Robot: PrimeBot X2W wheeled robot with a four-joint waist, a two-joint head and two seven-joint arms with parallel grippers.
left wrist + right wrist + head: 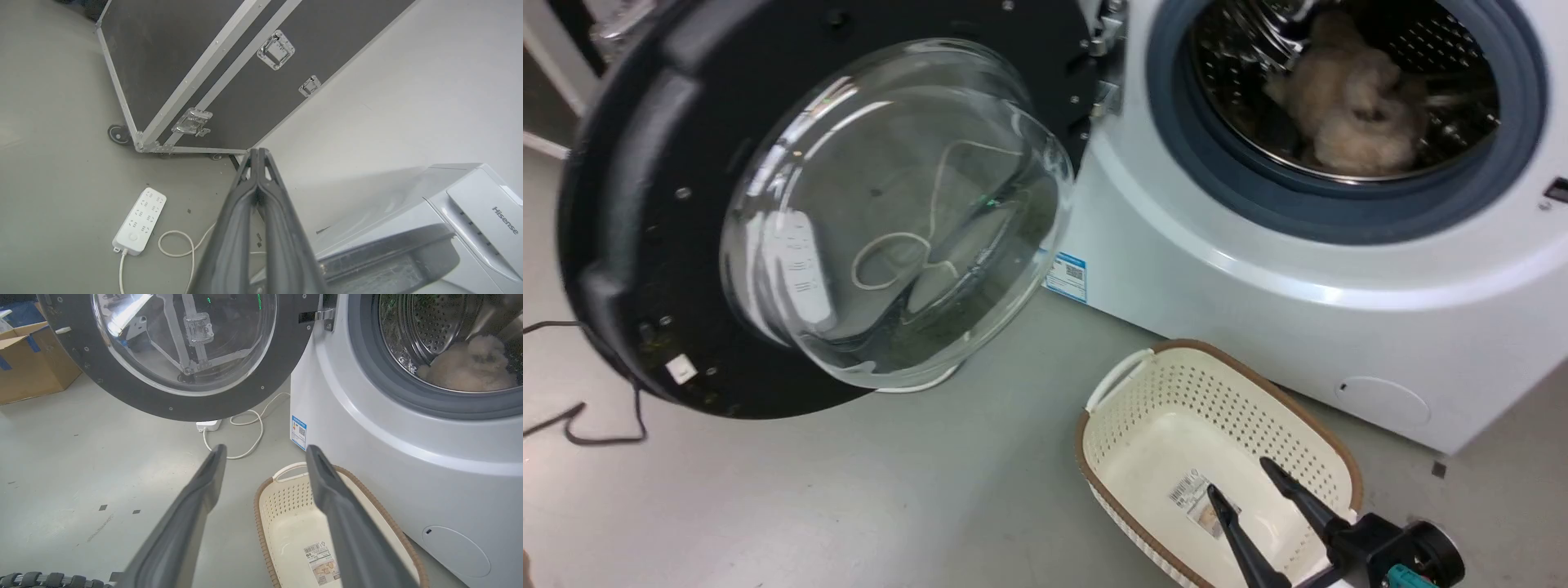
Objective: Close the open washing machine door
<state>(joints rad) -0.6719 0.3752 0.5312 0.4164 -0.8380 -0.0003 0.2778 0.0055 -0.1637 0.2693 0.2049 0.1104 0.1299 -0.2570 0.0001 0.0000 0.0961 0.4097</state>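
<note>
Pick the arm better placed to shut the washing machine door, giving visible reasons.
Probably left: the washing machine door stands open leftward, toward the shut left gripper. The open right gripper hovers over the basket, facing the door's inner face.

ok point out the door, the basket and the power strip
door [629, 163], head view, on its black rim, left side
basket [1168, 392], head view, on its perforated inner wall
power strip [139, 220], left wrist view, on its white top face
</note>
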